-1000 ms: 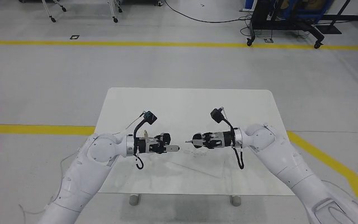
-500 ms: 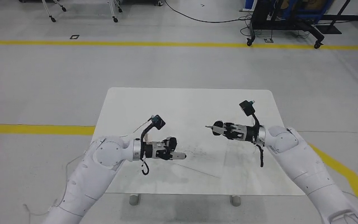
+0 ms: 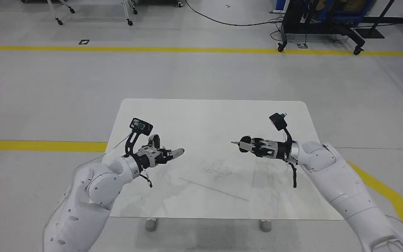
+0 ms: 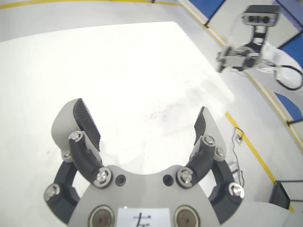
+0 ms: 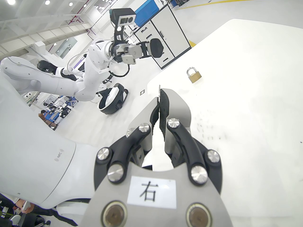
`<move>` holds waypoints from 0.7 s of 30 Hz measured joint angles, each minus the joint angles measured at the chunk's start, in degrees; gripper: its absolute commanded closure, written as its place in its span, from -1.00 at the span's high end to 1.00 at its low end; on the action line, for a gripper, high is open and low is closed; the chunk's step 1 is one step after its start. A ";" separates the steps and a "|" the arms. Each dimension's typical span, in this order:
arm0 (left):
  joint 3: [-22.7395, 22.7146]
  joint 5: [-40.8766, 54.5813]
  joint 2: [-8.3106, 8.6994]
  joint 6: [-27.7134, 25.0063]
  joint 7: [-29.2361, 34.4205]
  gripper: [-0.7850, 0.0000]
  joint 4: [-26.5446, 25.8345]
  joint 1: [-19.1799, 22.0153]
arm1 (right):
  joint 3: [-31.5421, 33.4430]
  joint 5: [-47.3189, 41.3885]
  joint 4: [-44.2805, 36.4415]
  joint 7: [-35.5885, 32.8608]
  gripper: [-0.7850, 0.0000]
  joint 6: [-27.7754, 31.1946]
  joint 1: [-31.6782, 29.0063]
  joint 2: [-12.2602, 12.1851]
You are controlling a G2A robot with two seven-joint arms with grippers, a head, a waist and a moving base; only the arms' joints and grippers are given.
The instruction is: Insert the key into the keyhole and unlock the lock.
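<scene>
Grey shop floor (image 3: 63, 94) with yellow lines (image 3: 189, 48) runs all round the white table (image 3: 214, 120), and a dark wheeled cart (image 3: 321, 25) stands beyond it at about 1 o'clock. Seen from above, with 12 o'clock as the table's far edge, the two arms come in from either side.

The left gripper (image 4: 140, 107) hangs over the 9 o'clock side, aimed between 2 and 3 o'clock. Its ribbed pads (image 4: 86, 119) are spread wide with bare tabletop between them, and it grips nothing.

The right gripper (image 5: 161, 96) hangs over the 3 o'clock half and points at 9 o'clock, its pads pressed tight together on the key (image 5: 159, 88). A thin sliver of the key pokes out past the fingertips, in line with the fingers. Its long axis therefore runs 3 to 9, with the tip toward 9 o'clock. I can't make out the teeth or which face is up.

The padlock (image 5: 194, 75) lies flat on the table, ahead of the key's tip and well apart from it, out toward the 9 o'clock edge. It has a brass body and a silver shackle. The shackle end points roughly to 9 o'clock, away from the right gripper, and I cannot tell whether it is latched. Neither gripper touches it. Small dark specks (image 3: 217, 169) mark the tabletop near the middle.
</scene>
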State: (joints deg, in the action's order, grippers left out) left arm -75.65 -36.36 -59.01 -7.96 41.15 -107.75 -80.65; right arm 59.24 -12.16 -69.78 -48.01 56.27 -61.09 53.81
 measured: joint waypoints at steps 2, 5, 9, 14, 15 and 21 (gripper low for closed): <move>1.48 -4.85 -0.14 4.05 0.30 1.00 0.81 0.28 | 0.00 0.00 0.00 0.00 -1.00 0.00 0.00 0.00; 5.21 -10.87 -0.71 9.53 0.83 1.00 2.88 2.35 | 0.00 0.00 0.00 0.00 -1.00 0.00 0.00 0.00; 10.38 -15.27 -1.79 14.87 2.23 0.98 6.49 6.33 | 0.00 0.00 0.00 0.00 -1.00 0.00 0.00 0.00; 15.17 -15.85 -3.28 18.61 4.82 0.86 12.25 11.87 | 0.00 0.00 0.00 0.00 -1.00 0.00 0.00 0.00; 15.77 -15.63 -3.55 19.30 4.97 0.83 13.37 12.74 | 0.00 0.00 0.00 0.00 -1.00 0.00 0.00 0.00; 19.79 -15.79 -5.28 23.72 6.73 0.63 19.67 17.49 | 0.00 0.00 0.00 0.00 -1.00 0.00 0.00 0.00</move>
State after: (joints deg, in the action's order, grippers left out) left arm -55.85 -52.15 -64.29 15.76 47.89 -88.09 -63.16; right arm 59.24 -12.16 -69.78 -48.01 56.27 -61.09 53.81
